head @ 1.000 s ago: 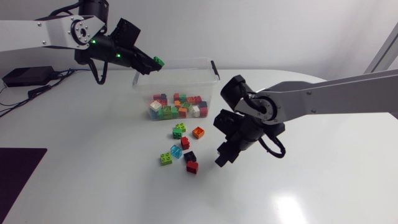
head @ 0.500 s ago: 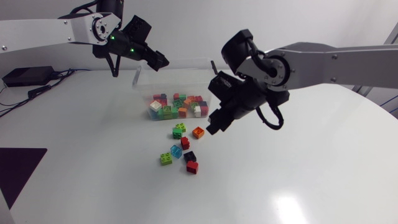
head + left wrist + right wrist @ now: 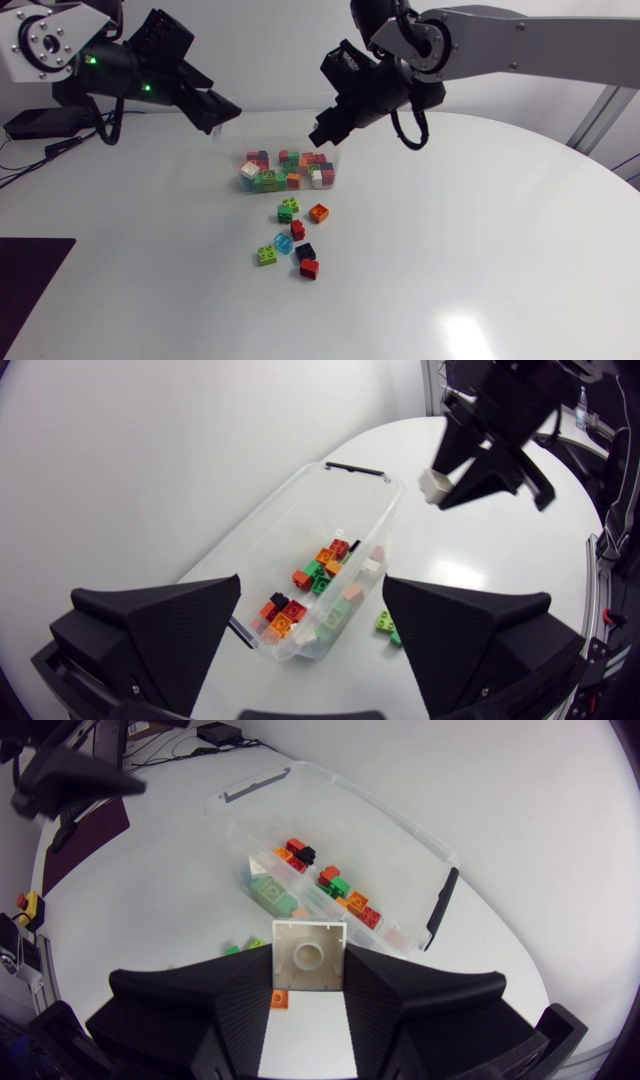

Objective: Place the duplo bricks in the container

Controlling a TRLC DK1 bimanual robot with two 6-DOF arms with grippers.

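The container (image 3: 385, 835) is a clear plastic box with two black handles (image 3: 440, 910), one at each short end. It stands on the white desk (image 3: 480, 260), near its far side. Inside it is a pile of bricks (image 3: 285, 170) in red, orange, green, white and black. They lie too close together to count.

The right gripper (image 3: 322, 128) hangs in the air near the container's right end. It holds one white brick (image 3: 309, 955). Both fingers press on the brick's sides, so they stand only as far apart as the brick is wide. The brick's hollow underside, with a round tube in it, faces the wrist camera.

The left gripper (image 3: 228, 118) is up in the air too, over the other end of the container. Its fingers are spread wide and nothing is between them.

Eight bricks lie loose on the desk, in front of the container. There are three green ones, two just by the container (image 3: 288, 210) and one nearer the front (image 3: 267, 255). There are two red ones, one in the middle of the group (image 3: 297, 229) and one at the front (image 3: 309, 268). There is one orange brick (image 3: 319, 212), one light blue brick (image 3: 284, 243) and one black brick (image 3: 305, 251).
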